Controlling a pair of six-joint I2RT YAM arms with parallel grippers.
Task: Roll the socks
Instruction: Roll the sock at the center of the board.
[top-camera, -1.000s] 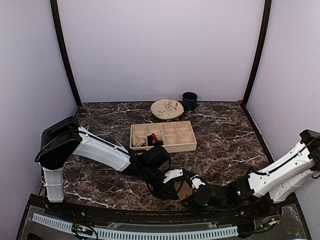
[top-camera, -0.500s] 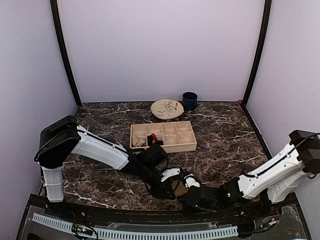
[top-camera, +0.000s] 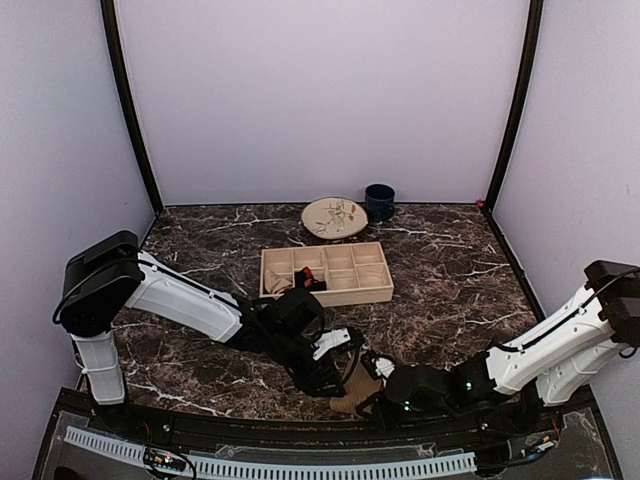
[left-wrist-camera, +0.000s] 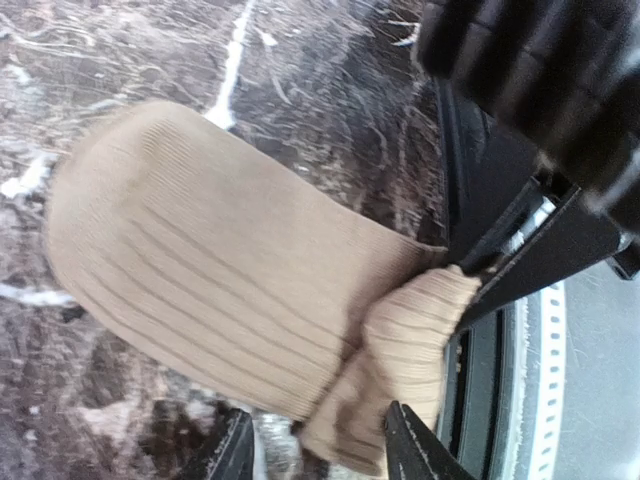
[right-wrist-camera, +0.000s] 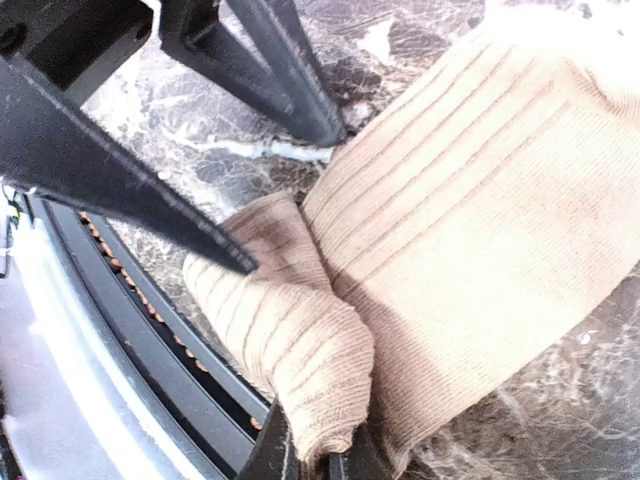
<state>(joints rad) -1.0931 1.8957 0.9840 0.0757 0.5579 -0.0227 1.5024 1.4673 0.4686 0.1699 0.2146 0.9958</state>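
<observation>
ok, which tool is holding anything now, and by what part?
Right tool pinches the tan sock by its folded-over end. Left tool is open astride that fold, not gripping.

Pale lilac walls (top-camera: 320, 100) close in three sides, black posts (top-camera: 130, 110) at the back corners; the dark marble-veined bench (top-camera: 450, 270) sits under soft, even light.

Dark marble table (top-camera: 450, 280). Wooden divided tray (top-camera: 330, 296) sits mid-table, a little toward the far edge. Patterned cream plate (top-camera: 334, 217) sits near the far edge, with a dark blue mug (top-camera: 379, 202) just beside it on the right.
</observation>
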